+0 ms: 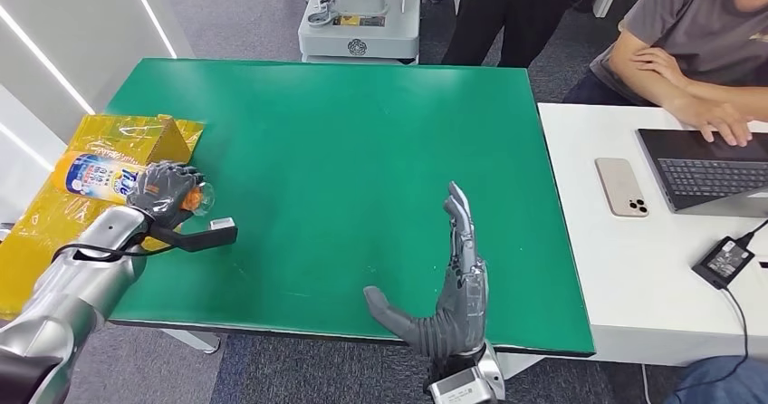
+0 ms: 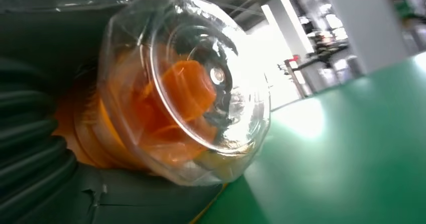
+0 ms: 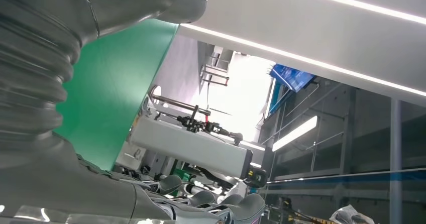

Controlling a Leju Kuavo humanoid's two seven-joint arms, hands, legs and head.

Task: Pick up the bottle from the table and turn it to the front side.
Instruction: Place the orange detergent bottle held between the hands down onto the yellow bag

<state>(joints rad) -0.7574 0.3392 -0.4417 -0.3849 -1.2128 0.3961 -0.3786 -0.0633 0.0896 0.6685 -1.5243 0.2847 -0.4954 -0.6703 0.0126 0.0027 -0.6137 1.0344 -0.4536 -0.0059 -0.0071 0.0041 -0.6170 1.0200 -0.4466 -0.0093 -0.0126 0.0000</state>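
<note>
Two hands are at work over the green counter point(image 1: 362, 150), and only one carries anything. The left hand point(image 1: 168, 189) has its fingers point(image 1: 181, 179) clamped around the neck end of the bottle point(image 1: 95, 174), which lies on its side at the counter's left edge, its body reaching out over the yellow-taped box at that edge. Held this way, the printed label faces up and toward the camera, while the clear cap with the orange nozzle point(image 2: 188, 88) inside points out past the fingers toward the wrist camera. A grip at the narrow end looks sensible, since it leaves the wide labelled body free to be rolled until the front shows. The right hand point(image 1: 453, 286) stands flat and upright near the counter's front edge, fingers straight and apart with the thumb out to the side, holding nothing; it seems parked as a waiting support, well apart from the bottle. Off the counter's right side sits a white desk point(image 1: 580, 268) with a phone point(image 1: 621, 187) and a laptop point(image 1: 706, 168), where a seated person point(image 1: 697, 33) is typing. My judgement is that the pickup is done and the turning is the step in hand.
</note>
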